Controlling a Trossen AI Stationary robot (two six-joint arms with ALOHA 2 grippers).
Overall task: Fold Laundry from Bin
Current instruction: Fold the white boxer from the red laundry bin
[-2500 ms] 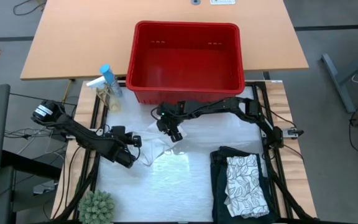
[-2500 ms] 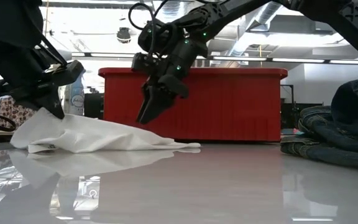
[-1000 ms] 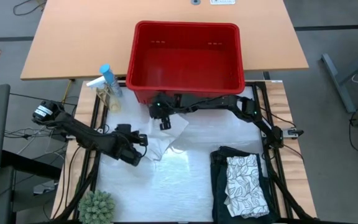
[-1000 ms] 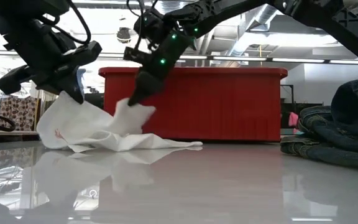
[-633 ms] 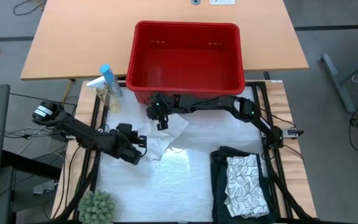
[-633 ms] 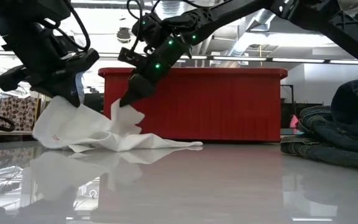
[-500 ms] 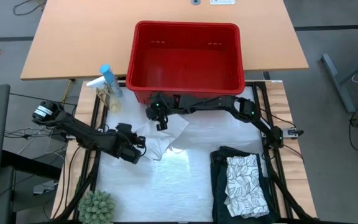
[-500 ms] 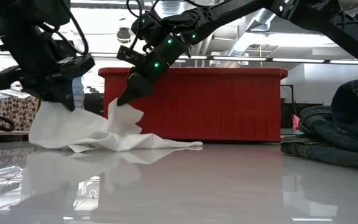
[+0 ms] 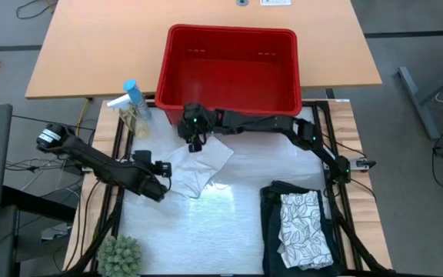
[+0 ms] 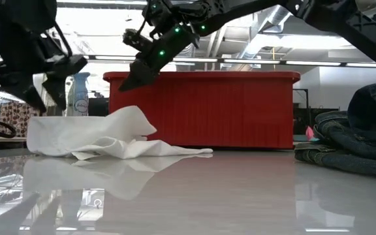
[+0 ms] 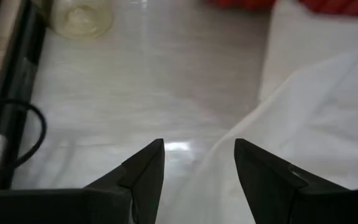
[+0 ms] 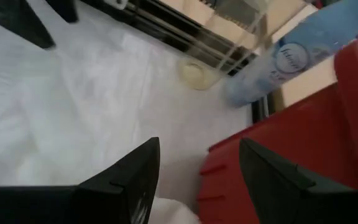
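The small whitish cloth [image 9: 199, 165] lies loosely rumpled on the table in front of the bin [image 9: 230, 68], with one fold standing up [image 10: 130, 119]. My left gripper [image 9: 160, 178] is open at the cloth's left edge and hangs just above it [image 10: 47, 96]. My right gripper [image 9: 193, 141] is open above the cloth's far edge, close to the bin's front wall [image 10: 128, 79]. The dark garment [image 9: 271, 231] lies folded at the near right with the leaf-patterned cloth [image 9: 304, 228] on top.
A blue spray bottle [image 9: 134, 98] and a glass jar [image 11: 82, 15] stand at the far left of the table. A green plant [image 9: 120, 255] sits at the near left corner. The shiny white surface [image 9: 221, 223] lies bare between the cloth and the folded stack.
Both grippers have opened and let go of the whitish cloth. My left gripper has stayed near the cloth's left edge. My right gripper has risen toward the bin. The cloth still lies rumpled in about the same spot on the table, with one fold standing up.
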